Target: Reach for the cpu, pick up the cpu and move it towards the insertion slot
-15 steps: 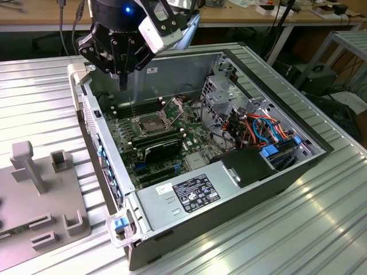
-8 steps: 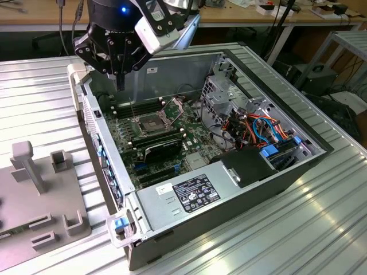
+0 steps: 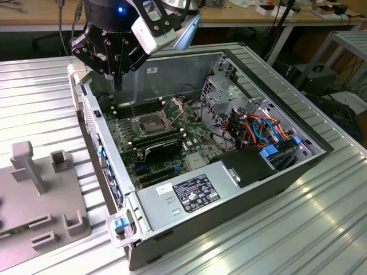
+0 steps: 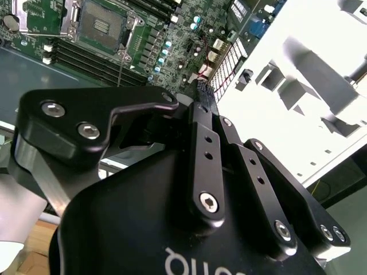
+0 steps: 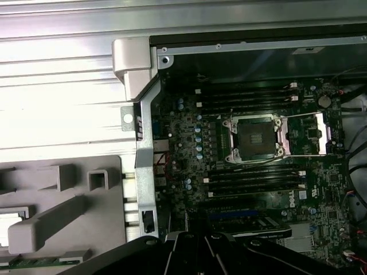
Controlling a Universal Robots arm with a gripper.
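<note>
In the exterior view the gripper (image 3: 117, 85) is seen hanging over the open computer case (image 3: 275, 172), above the insertion slot (image 3: 148, 123) and toward the exterior view's left of it, well clear of it; its jaws are drawn together, and nothing is seen between them. In the second wrist view the fingers (image 4: 198, 137) are shown meeting at their tips, short of the insertion slot. In the first wrist view the cpu (image 5: 10, 223) is seen lying in a recess of the grey fixture (image 5: 69, 229), outside the case and well apart from the insertion slot.

Open computer case (image 3: 189, 71) on ribbed metal table (image 3: 321, 240); grey fixture block (image 3: 40, 200) at exterior view's left
</note>
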